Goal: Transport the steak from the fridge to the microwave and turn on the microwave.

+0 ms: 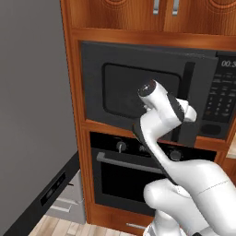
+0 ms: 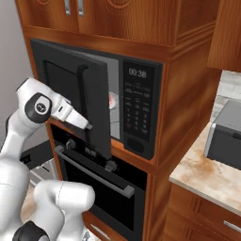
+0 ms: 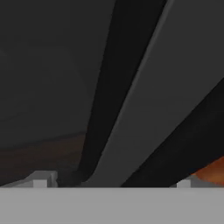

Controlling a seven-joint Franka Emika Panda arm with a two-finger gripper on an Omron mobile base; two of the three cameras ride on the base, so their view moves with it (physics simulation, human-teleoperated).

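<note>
microwave [image 2: 94,94] sat in cabinet column, above oven [image 2: 101,181] | its door [image 2: 77,101] stood ajar in front, keypad [image 2: 138,110] to its right | steak [image 2: 112,100] lay inside, behind the door | gripper [image 2: 88,126] was against door's front | fridge [image 1: 32,115] stood left | toaster oven [image 2: 226,134] sat on counter [image 2: 207,176], right

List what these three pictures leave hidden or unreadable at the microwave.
- Steak: right base view, a pink sliver; the half-open microwave door hides the rest.
- Keypad labels: both base views, too small to read.
- Claw: hand view, tips cut off at the bottom edge; the door handle runs between them, touching or not unclear.
</note>
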